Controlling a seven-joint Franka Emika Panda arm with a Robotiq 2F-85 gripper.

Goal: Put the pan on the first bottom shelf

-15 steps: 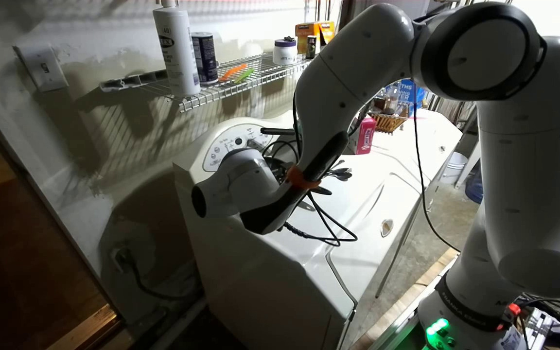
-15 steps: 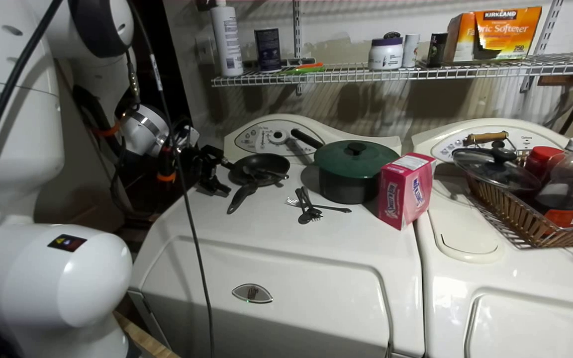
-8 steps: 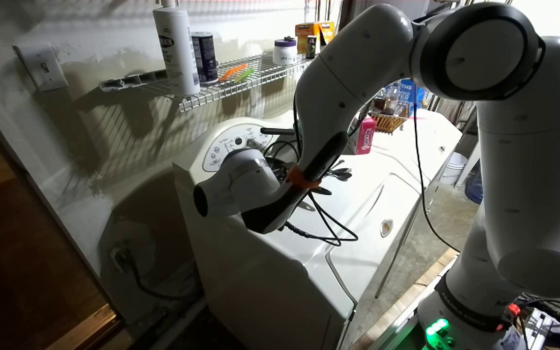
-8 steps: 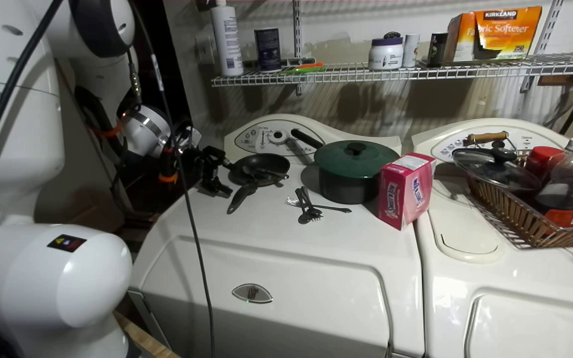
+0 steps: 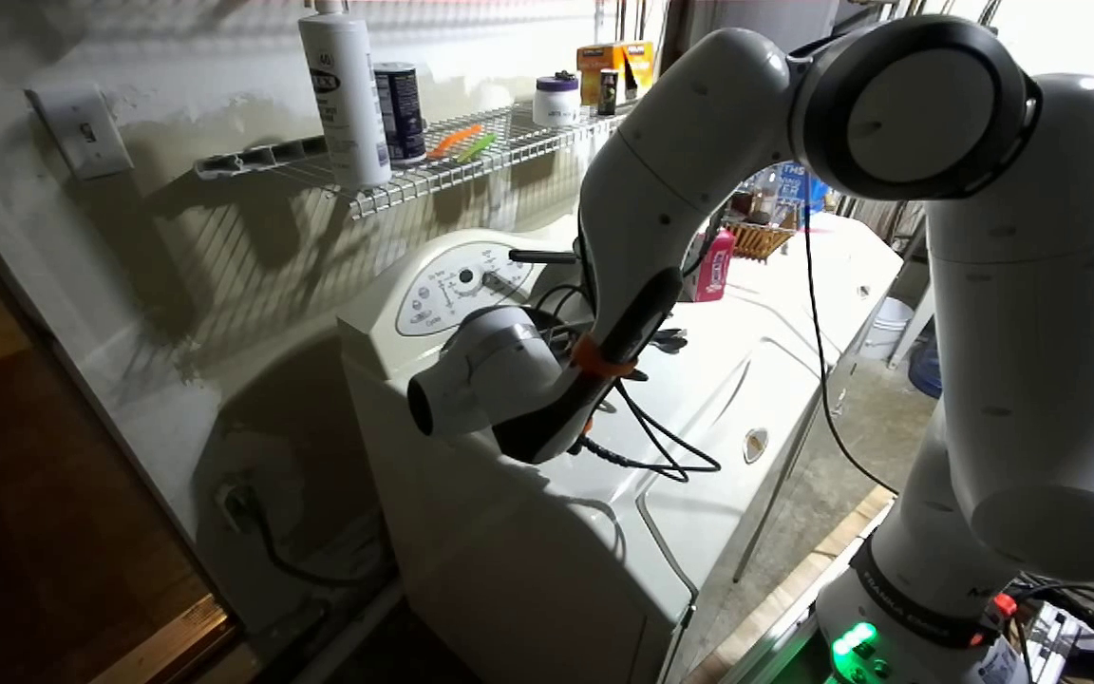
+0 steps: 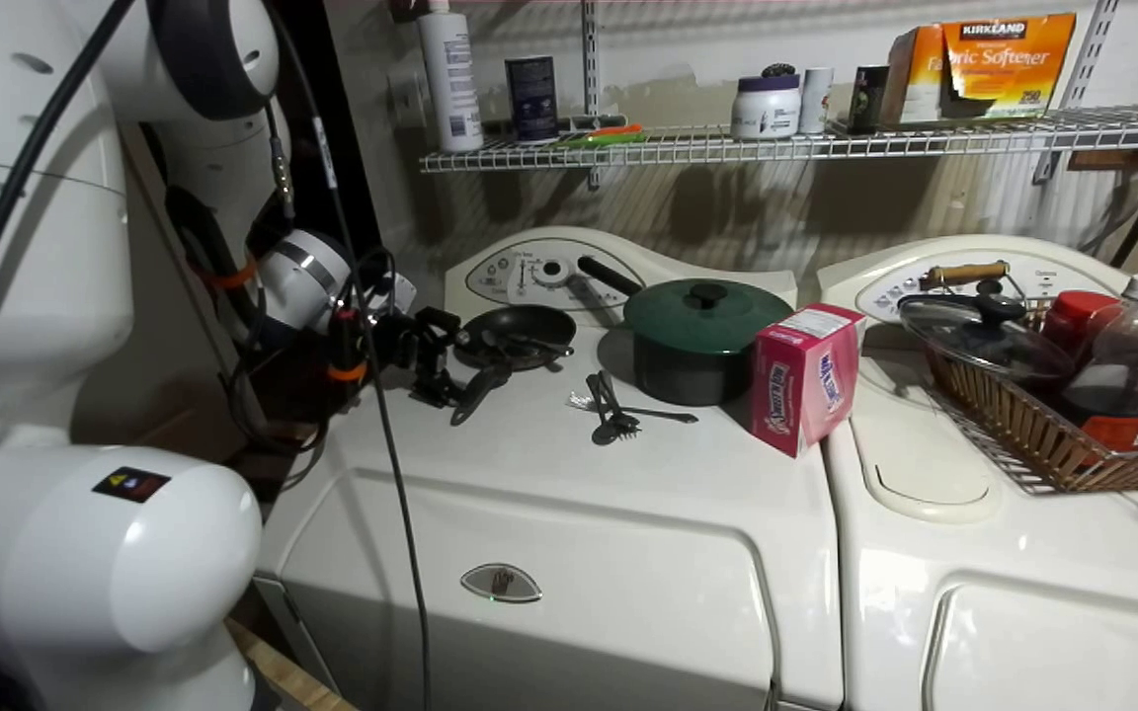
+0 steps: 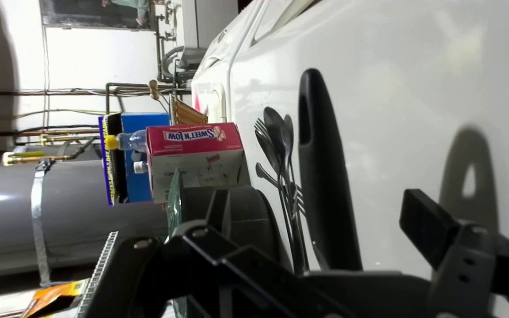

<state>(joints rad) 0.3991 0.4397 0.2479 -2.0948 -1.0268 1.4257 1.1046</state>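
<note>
The pan (image 6: 529, 321) is black and shallow and sits on the white machine top in an exterior view, its handle (image 6: 475, 397) pointing to the front. Slim black utensils cross it. In the wrist view the pan's black handle (image 7: 327, 176) appears between the jaws; whether it is deep enough to lie between the fingers I cannot tell. My gripper (image 7: 318, 207) is open, its fingers wide apart. In an exterior view the gripper (image 6: 448, 355) is just left of the pan and its handle. The white wire shelf (image 6: 688, 150) is on the wall above; it also shows in an exterior view (image 5: 457, 180).
A green lidded pot (image 6: 707, 326) stands right of the pan. A pink box (image 6: 806, 380) is beside it, and loose black utensils (image 6: 613, 415) lie in front. The shelf bears a tall white bottle (image 6: 450, 84), a dark can (image 6: 531, 99) and an orange box (image 6: 1004, 69).
My arm and gripper have moved to the right and slightly down in both exterior views, closer to the pan's handle. The pan and the other objects have not moved.
</note>
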